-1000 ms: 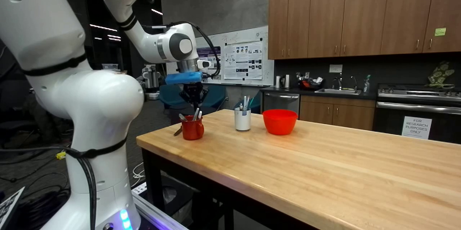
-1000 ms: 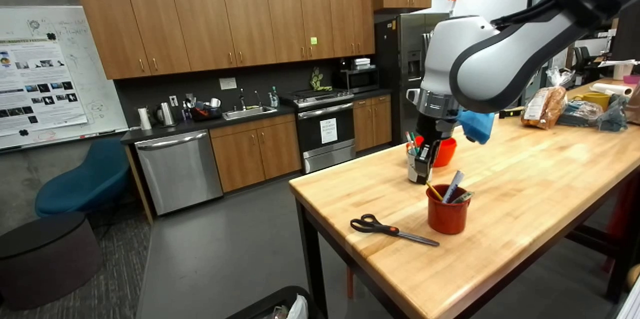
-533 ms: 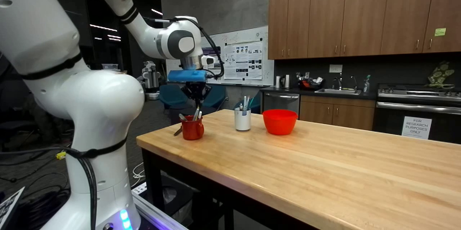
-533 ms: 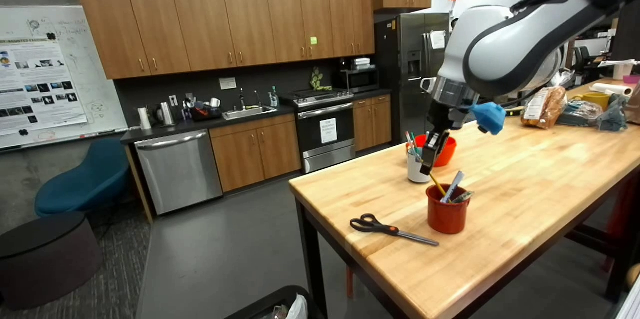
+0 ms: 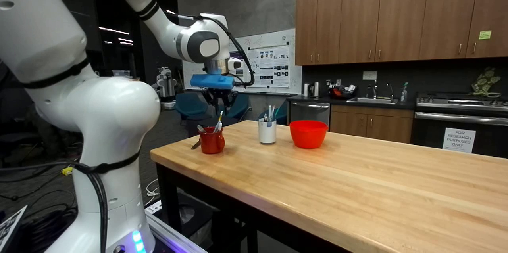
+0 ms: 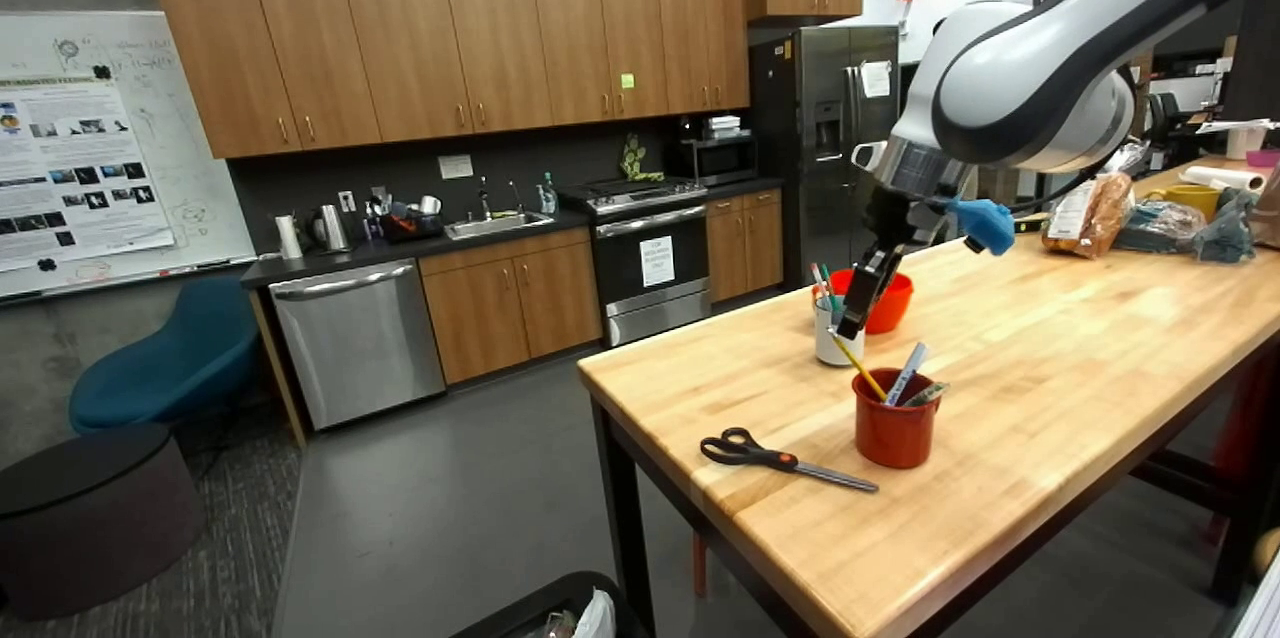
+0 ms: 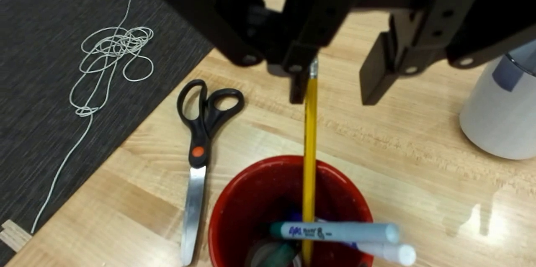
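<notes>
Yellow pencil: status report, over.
Gripper open, nothing clamped. Yellow pencil leaning in red mug, eraser end up beside one finger, contact unclear. Green-capped marker crosses over it in wrist view.

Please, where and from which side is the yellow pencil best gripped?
The yellow pencil is probably best gripped high on its slim shaft, just below the ferrule, from above: it leans out of the red mug, its upper end standing clear of the markers, towards the open gripper.
</notes>
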Available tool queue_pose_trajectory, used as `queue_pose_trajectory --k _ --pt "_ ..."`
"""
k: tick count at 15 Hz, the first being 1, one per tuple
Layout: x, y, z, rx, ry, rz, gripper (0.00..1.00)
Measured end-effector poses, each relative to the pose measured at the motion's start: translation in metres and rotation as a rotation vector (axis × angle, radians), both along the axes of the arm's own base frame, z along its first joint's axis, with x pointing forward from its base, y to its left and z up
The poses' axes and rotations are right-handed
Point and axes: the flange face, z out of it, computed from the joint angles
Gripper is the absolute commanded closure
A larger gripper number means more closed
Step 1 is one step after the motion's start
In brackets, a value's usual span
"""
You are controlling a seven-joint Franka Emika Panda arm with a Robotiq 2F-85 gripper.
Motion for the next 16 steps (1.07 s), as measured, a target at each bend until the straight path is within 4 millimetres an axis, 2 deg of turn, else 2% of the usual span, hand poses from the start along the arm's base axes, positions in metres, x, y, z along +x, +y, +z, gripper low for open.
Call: queue_pose_trajectory --k 4,10,16 --pt "0.0 -0.004 0.002 0.006 -0.008 0.008 0.02" --pt "-0.002 -0.016 0.027 0.024 -0.082 -0.047 0.0" --pt "0.01 -0.044 0.053 -0.037 -0.203 -0.278 0.0"
